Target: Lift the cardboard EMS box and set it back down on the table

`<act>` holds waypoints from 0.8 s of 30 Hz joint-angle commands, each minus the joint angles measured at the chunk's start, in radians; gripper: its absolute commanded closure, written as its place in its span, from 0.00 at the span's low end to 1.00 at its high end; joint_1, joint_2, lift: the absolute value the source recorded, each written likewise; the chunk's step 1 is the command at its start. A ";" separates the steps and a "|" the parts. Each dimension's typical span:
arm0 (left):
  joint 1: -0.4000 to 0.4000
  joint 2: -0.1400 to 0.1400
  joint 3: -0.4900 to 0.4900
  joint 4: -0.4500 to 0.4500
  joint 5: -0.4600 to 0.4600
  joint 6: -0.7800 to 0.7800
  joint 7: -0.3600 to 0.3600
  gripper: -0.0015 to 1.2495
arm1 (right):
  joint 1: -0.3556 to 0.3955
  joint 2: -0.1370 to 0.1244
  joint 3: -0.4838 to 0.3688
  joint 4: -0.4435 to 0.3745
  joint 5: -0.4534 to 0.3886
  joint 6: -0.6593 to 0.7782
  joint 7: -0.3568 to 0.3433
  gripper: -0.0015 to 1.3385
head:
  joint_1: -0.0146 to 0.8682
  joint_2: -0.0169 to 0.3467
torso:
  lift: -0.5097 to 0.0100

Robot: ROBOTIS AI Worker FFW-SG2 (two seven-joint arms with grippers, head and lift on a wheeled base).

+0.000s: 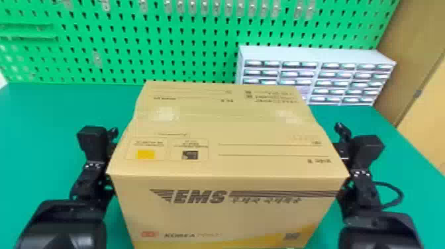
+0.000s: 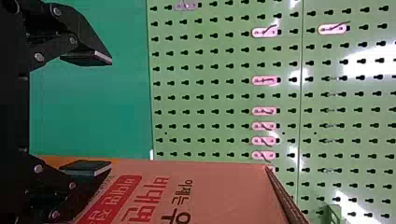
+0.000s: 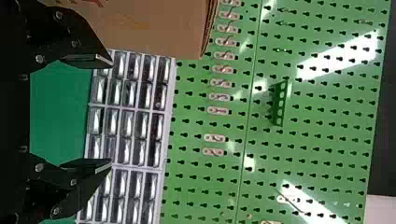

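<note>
The cardboard EMS box [image 1: 228,132] is upright in the middle of the head view, between both arms; its base is out of sight, so contact with the table [image 1: 49,132] cannot be told. My left gripper [image 1: 105,187] is close against its left side, my right gripper [image 1: 346,190] against its right. In the left wrist view, the left gripper [image 2: 111,113] is open, with the box's printed side [image 2: 210,191] by one finger. In the right wrist view, the right gripper [image 3: 112,112] stands open, nothing between its fingers, with the box [image 3: 154,28] beside one finger.
Behind the box stands a green pegboard [image 1: 132,49] with hooks. A white cabinet of small drawers [image 1: 314,54] sits at the back right of the table. A black cable [image 1: 397,195] loops out beside the right arm.
</note>
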 commanded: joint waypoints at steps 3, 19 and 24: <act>-0.014 0.000 -0.001 -0.009 0.002 0.000 -0.005 0.37 | -0.013 -0.004 0.010 -0.002 0.000 0.002 0.000 0.38 | 0.78 0.01 | 0.81; -0.112 -0.002 0.002 -0.025 -0.012 0.000 -0.014 0.37 | -0.088 -0.020 0.018 -0.029 -0.022 0.029 0.000 0.38 | 0.78 0.01 | 0.81; -0.144 0.000 0.002 -0.032 -0.020 0.003 -0.014 0.37 | -0.110 -0.023 0.018 -0.040 -0.028 0.033 -0.001 0.38 | 0.78 0.01 | 0.81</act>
